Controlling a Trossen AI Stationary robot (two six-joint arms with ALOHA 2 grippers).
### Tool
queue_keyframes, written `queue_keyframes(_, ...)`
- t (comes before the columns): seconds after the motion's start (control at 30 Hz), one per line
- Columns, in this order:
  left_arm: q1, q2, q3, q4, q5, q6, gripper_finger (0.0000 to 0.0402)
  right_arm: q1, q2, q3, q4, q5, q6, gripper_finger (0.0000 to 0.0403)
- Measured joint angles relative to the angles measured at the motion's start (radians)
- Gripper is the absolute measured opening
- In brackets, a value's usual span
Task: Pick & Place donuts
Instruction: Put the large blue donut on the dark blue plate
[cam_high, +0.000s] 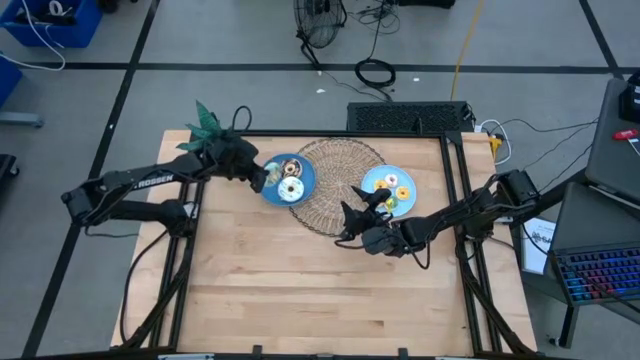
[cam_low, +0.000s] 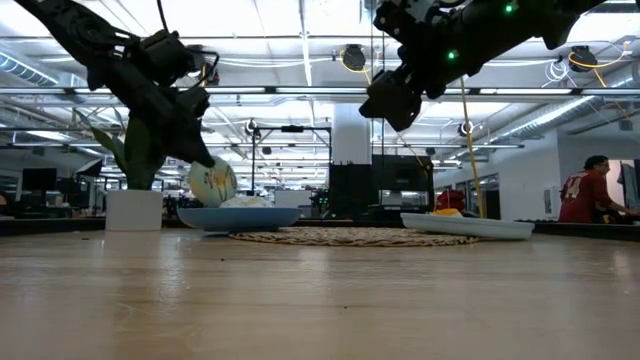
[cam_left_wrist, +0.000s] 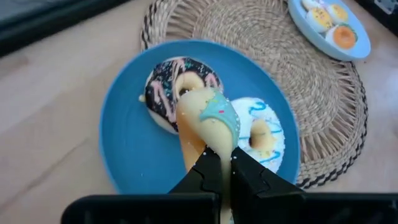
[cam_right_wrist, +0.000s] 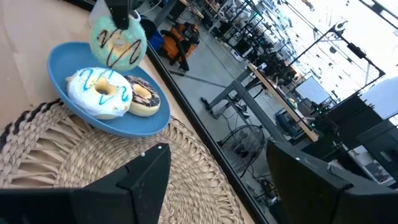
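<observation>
My left gripper (cam_left_wrist: 219, 160) is shut on a green-frosted donut (cam_left_wrist: 208, 118) over the left blue plate (cam_high: 303, 172). A chocolate donut (cam_left_wrist: 177, 84) and a white-frosted donut (cam_left_wrist: 261, 134) lie flat on that plate. The right blue plate (cam_high: 372, 178) carries several small donuts (cam_high: 392, 192). Both plates rest on the edges of the wicker mat (cam_high: 335, 170). My right gripper (cam_high: 347, 224) hovers open over the mat's near edge, raised well off the table (cam_low: 395, 100), with nothing between its fingers (cam_right_wrist: 146, 171). My left gripper pinches the green-frosted donut's rim (cam_left_wrist: 214, 149) between its two fingers, one on the frosted face and one on the plain underside. The fingers slant down from the table's left. The donut (cam_right_wrist: 118, 40) stands on edge below the fingers, just over the plate; whether it touches, I cannot tell.
A potted plant (cam_high: 205, 122) stands at the table's far left corner, behind my left arm. Bare wood (cam_high: 300, 290) fills the near half of the table. A person (cam_low: 585, 190) sits in the room beyond the table.
</observation>
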Motion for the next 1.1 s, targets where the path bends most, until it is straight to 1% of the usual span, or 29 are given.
queue_keyframes(0.27,0.073,0.081,0.000,-0.017,0.119,0.008,0.0008,0.001,0.000,0.000,0.000,0.000,0.024,0.0251)
queue_keyframes(0.47,0.089,0.124,0.000,-0.006,0.165,0.016,0.0008,0.001,0.000,0.000,0.000,0.000,0.024,0.0251)
queue_keyframes(0.53,0.093,0.136,0.000,-0.009,0.163,0.019,0.0008,0.001,0.000,0.000,0.000,-0.001,0.024,0.0251)
queue_keyframes(0.73,0.104,0.167,0.000,-0.018,0.110,0.032,0.0008,0.001,0.000,0.000,0.000,-0.001,0.024,0.0251)
queue_keyframes(0.97,0.097,0.185,0.000,-0.015,0.084,0.046,0.0037,0.001,0.000,0.000,0.000,-0.003,0.024,0.0251)
queue_keyframes(1.1,0.092,0.185,0.000,-0.012,0.084,0.052,0.0042,0.001,0.000,0.000,0.000,-0.004,0.024,0.0251)
